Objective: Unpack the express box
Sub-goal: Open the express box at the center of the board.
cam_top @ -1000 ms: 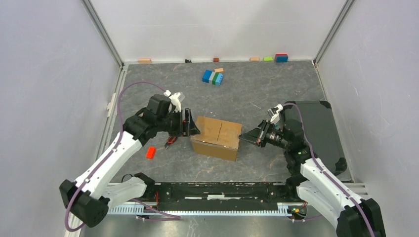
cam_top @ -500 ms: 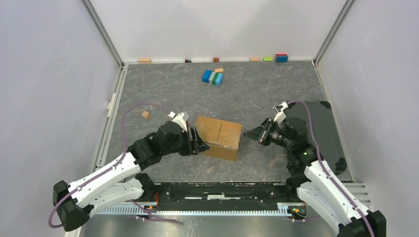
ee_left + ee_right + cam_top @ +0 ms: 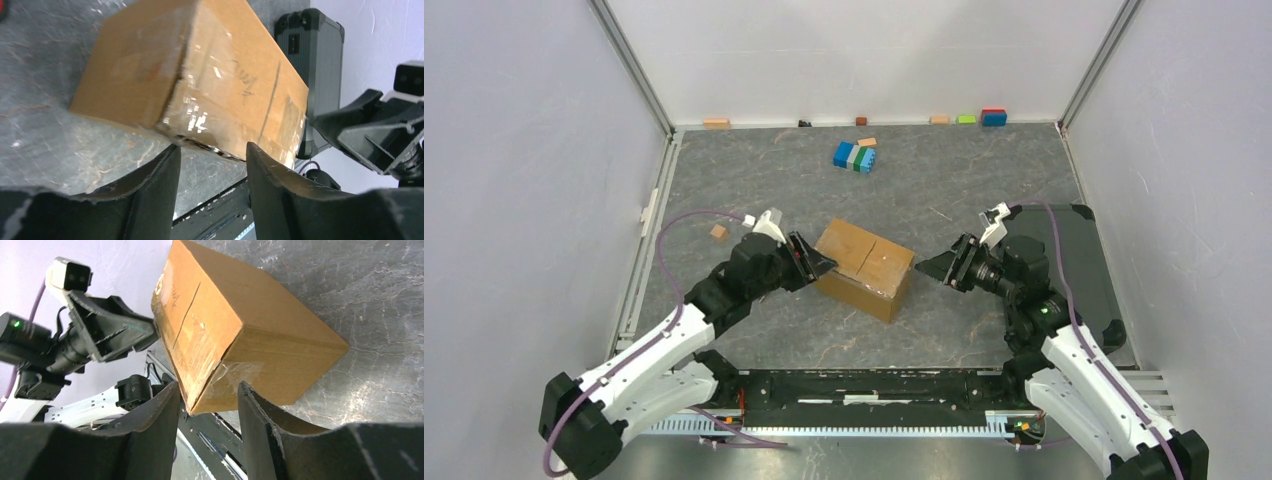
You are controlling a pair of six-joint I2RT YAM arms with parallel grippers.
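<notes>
Box (image 3: 865, 268) is sitting sealed near the middle of the tabletop (image 3: 754, 180), with glossy tape (image 3: 200, 117) running over its corner and seam. Judgement: unpacking is barely starting, and the arms are only squaring the box up.

Left fingers (image 3: 812, 263) are closing at the box's 9 o'clock corner, gripping nothing. Right fingers (image 3: 939, 268) are standing released just off its 3 o'clock corner, also gripping nothing.

Next move is probably calling for one side to pin the box while the other works at the taped seam on top.

Against a second ago:
- The box is lying turned, with its corners now pointing at the arms.
- The left arm is reaching from lower down.
- The right fingers, clenched then, are parting.
</notes>
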